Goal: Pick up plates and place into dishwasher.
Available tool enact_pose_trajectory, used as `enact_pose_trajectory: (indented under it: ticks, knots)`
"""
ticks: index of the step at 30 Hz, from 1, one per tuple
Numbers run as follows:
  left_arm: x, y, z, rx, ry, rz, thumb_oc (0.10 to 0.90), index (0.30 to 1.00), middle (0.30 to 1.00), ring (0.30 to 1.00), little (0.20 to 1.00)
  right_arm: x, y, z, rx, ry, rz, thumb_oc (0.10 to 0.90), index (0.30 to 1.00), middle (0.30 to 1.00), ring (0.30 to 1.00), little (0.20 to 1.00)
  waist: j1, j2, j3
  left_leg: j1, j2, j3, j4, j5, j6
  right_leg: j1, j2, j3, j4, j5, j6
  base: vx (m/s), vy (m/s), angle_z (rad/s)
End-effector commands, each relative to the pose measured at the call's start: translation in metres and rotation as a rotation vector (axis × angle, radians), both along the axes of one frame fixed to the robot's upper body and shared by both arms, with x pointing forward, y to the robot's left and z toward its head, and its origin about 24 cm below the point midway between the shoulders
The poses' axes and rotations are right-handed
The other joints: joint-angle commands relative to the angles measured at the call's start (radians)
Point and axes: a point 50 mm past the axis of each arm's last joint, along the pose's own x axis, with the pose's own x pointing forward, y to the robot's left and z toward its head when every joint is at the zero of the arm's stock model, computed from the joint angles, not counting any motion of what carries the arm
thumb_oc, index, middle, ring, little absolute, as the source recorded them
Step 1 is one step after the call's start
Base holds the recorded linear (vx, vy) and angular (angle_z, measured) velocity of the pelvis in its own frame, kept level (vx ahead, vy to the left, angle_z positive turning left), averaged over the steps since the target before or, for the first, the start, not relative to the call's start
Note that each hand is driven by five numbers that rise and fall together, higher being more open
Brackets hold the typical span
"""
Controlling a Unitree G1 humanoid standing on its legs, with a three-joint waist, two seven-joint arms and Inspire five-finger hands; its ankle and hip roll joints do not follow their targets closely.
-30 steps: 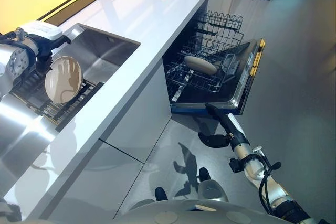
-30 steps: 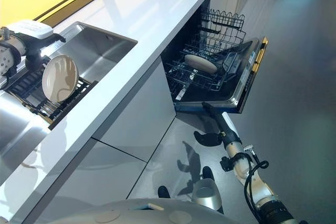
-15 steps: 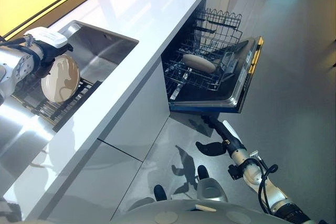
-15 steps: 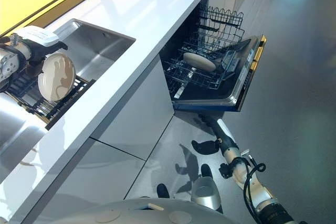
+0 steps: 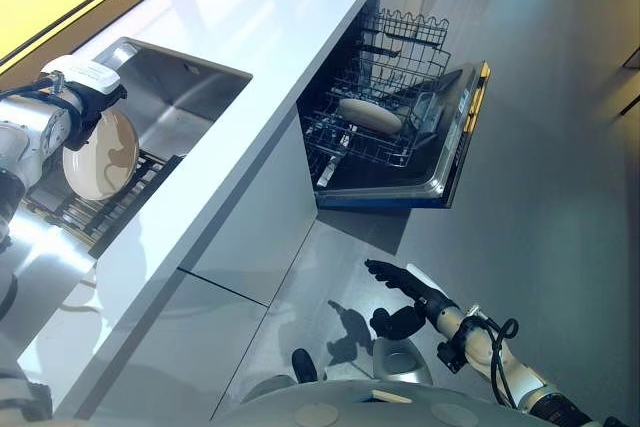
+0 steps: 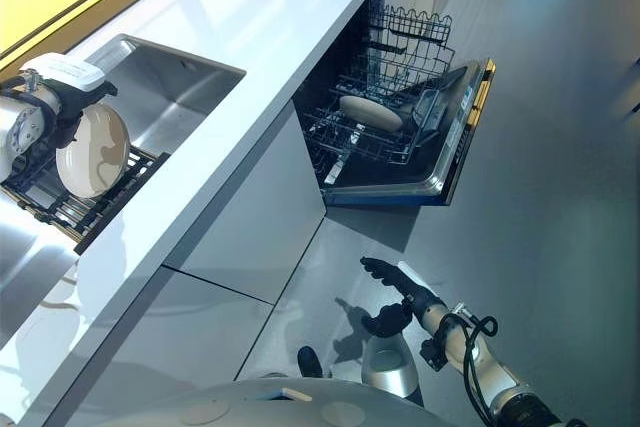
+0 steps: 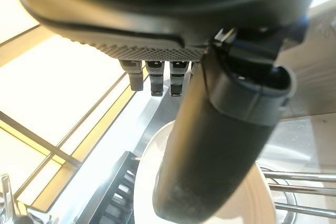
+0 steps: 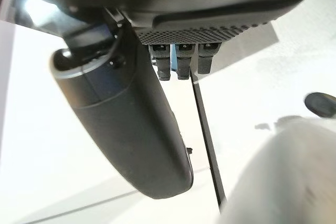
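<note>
The white counter [image 5: 250, 57] runs the length of the scene, and everything else is placed from it. Below its far stretch the dishwasher [image 5: 400, 137] stands open, door dropped flat, lower rack [image 5: 375, 132] pulled out with 1 pale dish [image 5: 368, 114] already lying in it. Set into the counter's near stretch is the steel sink [image 5: 175, 87], and beside the basin, on the near side, a dark drying rack [image 5: 110, 207] sits across the steel.

The plate [image 5: 100, 154] stands on edge in that drying rack. The left hand [image 5: 75, 107] is on its upper rim; in the left wrist view the thumb [image 7: 220, 140] lies across the plate's pale face [image 7: 157, 182], with the fingers reaching past the rim behind it, but the hand is still open, the plate not yet pinched between them.

The step in hand looks like lifting the plate free. To do it well, the plate should go straight up out of the rack slots before any swing over the counter toward the dishwasher, keeping it on edge so the rim does not snag the bars, and the pinch should be firm since the glaze is likely slick.

The right hand [image 5: 405, 292] hangs low in front of the counter, below the dishwasher door, fingers relaxed and holding nothing.
</note>
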Motion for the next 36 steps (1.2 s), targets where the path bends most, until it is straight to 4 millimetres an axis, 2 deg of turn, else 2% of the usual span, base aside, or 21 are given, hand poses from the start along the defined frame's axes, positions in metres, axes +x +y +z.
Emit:
enact_pose_trajectory:
  ticks: [1,15,25,36]
  knots:
    - [0.002,0.010,0.076,0.032,-0.289,0.100,0.800,0.900,0.900,0.900,0.900,0.025,0.005,0.026,0.028,-0.149,0.066,0.800,0.900,0.900,0.900,0.900,-0.016,0.031,-0.039,-0.061,-0.078,-0.049,0.144,-0.178,0.067,-0.140,0.007,0.030,0.095,0.077,0.068,0.04,0.020,-0.01]
    - [0.002,0.017,0.069,0.104,-0.318,0.103,0.800,0.900,0.900,0.900,0.900,0.018,0.000,0.023,0.015,-0.125,0.067,0.800,0.900,0.900,0.900,0.900,-0.045,0.031,-0.035,-0.053,-0.084,-0.049,0.146,-0.181,0.067,-0.158,0.011,0.042,0.113,0.095,0.062,0.04,0.023,-0.04]
    - [0.004,0.019,0.047,0.177,-0.209,0.117,0.800,0.900,0.900,0.900,0.900,0.018,-0.004,0.025,-0.008,-0.127,0.081,0.800,0.900,0.900,0.900,0.900,-0.059,0.040,-0.023,-0.063,-0.087,-0.054,0.149,-0.179,0.063,-0.174,0.013,0.050,0.123,0.102,0.056,0.03,0.032,-0.03]
    - [0.003,0.023,0.030,0.138,-0.082,0.194,0.800,0.900,0.900,0.900,0.900,0.024,-0.005,0.032,-0.027,-0.152,0.105,0.800,0.900,0.900,0.900,0.900,-0.066,0.054,0.000,-0.083,-0.087,-0.051,0.150,-0.169,0.058,-0.190,0.015,0.051,0.129,0.101,0.052,-0.01,0.027,-0.05]
